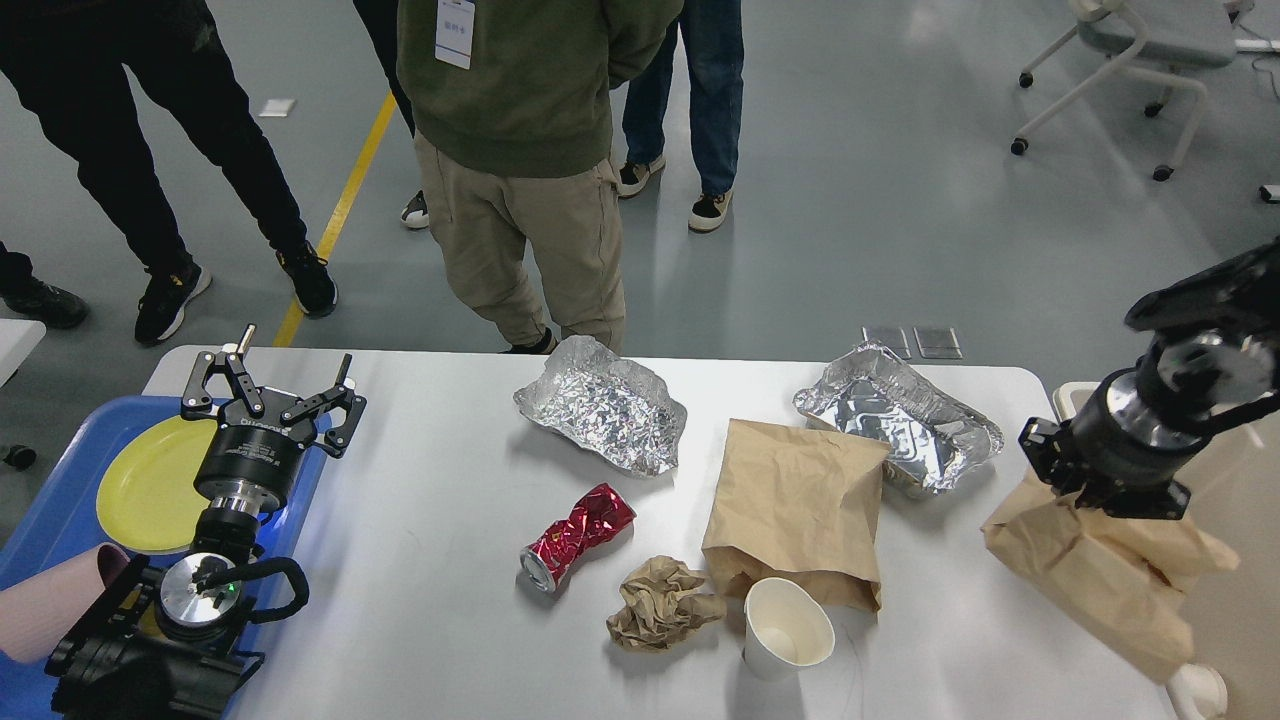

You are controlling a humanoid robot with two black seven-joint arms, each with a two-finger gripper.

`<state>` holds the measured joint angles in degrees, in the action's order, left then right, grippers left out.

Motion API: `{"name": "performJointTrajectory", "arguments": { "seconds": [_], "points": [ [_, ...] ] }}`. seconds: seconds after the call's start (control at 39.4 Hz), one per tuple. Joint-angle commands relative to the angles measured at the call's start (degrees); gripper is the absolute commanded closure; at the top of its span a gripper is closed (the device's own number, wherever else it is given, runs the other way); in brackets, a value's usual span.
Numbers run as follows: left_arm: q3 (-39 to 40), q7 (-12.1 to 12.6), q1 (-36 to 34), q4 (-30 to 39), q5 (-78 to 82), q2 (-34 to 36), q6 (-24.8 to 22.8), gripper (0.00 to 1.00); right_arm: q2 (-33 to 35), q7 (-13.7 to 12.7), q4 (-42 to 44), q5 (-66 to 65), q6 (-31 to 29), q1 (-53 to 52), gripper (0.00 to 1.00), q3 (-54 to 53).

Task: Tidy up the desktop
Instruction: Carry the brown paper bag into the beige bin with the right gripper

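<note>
Right claw (1105, 490) fingertips seemingly bag-hidden.

Grey smooth floor (900, 200) with a yellow line (335, 215) at left. A wheeled chair (1130, 60) stands far right. People (520, 150) stand behind the worktop (440, 520).

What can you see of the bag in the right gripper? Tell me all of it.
The bag is crumpled brown paper, creased all over, hanging tilted from the right gripper, which pinches its top edge. It looks lifted off the desktop, over the table's right end and partly over the beige bin. Its lower corner hangs near a white cup at the frame's edge. Nothing else touches it; its contents are hidden.
</note>
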<state>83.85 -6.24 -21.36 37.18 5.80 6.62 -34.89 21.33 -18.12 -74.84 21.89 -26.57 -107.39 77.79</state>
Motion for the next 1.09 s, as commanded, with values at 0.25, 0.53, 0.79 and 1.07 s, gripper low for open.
{"name": "performJointTrajectory", "arguments": {
  "seconds": [0.25, 0.53, 0.79, 1.07],
  "points": [
    [0.00, 0.00, 0.00, 0.00, 0.00, 0.06, 0.00, 0.04, 1.96, 0.19, -13.05, -5.45, -13.16, -25.85, 1.00, 6.14],
    [0.00, 0.00, 0.00, 0.00, 0.00, -0.03, 0.00, 0.04, 1.78, 6.69, -12.79, -5.80, -11.58, -25.94, 1.00, 12.47],
    [0.00, 0.00, 0.00, 0.00, 0.00, 0.06, 0.00, 0.04, 11.36, 6.51, -0.41, -9.67, -4.98, -11.99, 1.00, 13.18],
    [0.00, -0.09, 0.00, 0.00, 0.00, -0.03, 0.00, 0.04, 15.67, 6.51, 29.81, -9.67, 2.57, 25.36, 1.00, -5.35]
  ]
}}
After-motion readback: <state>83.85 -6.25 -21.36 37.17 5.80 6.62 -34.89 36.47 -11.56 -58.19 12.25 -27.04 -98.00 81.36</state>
